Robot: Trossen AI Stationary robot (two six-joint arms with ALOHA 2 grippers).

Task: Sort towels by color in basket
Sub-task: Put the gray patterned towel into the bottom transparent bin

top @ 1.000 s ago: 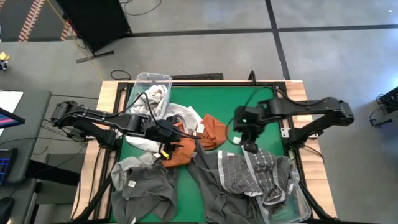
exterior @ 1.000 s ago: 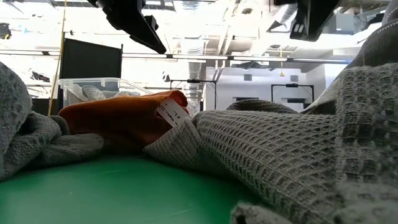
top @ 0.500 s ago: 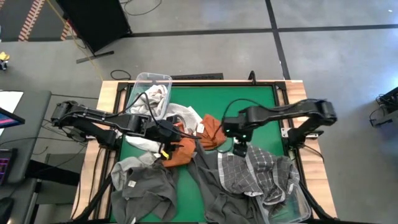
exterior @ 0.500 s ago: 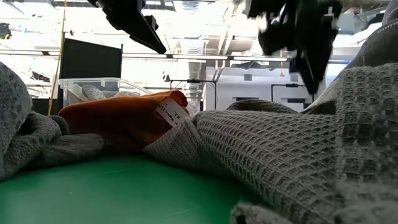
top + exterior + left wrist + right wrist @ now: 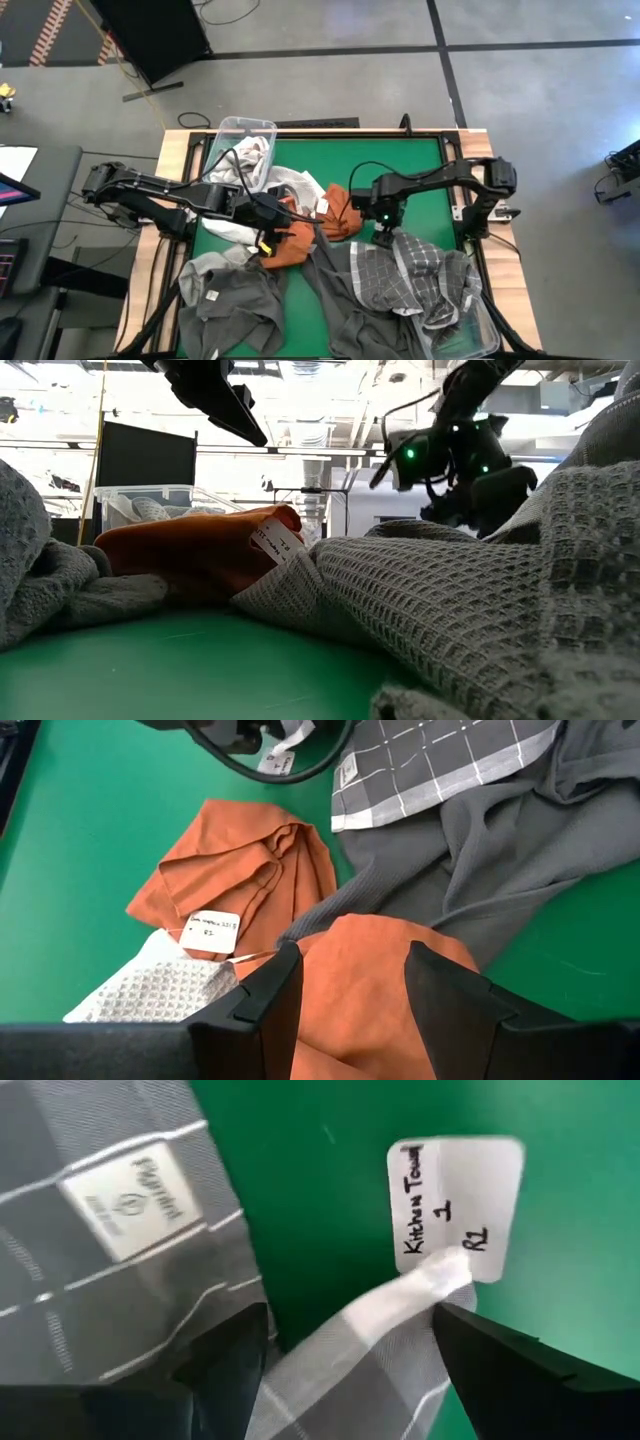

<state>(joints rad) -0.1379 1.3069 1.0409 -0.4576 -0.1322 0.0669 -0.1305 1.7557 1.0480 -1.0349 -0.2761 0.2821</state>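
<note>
Towels lie heaped across the green surface (image 5: 420,190). The right gripper (image 5: 383,238), fingers spread open, sits at the far edge of a dark checked towel (image 5: 400,280). The left gripper (image 5: 268,214) hovers over a rust orange towel (image 5: 370,990) near the middle.

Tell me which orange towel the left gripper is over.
The orange towel nearer the table's front, under the left gripper. The other orange towel lies apart, toward the right gripper.
</note>
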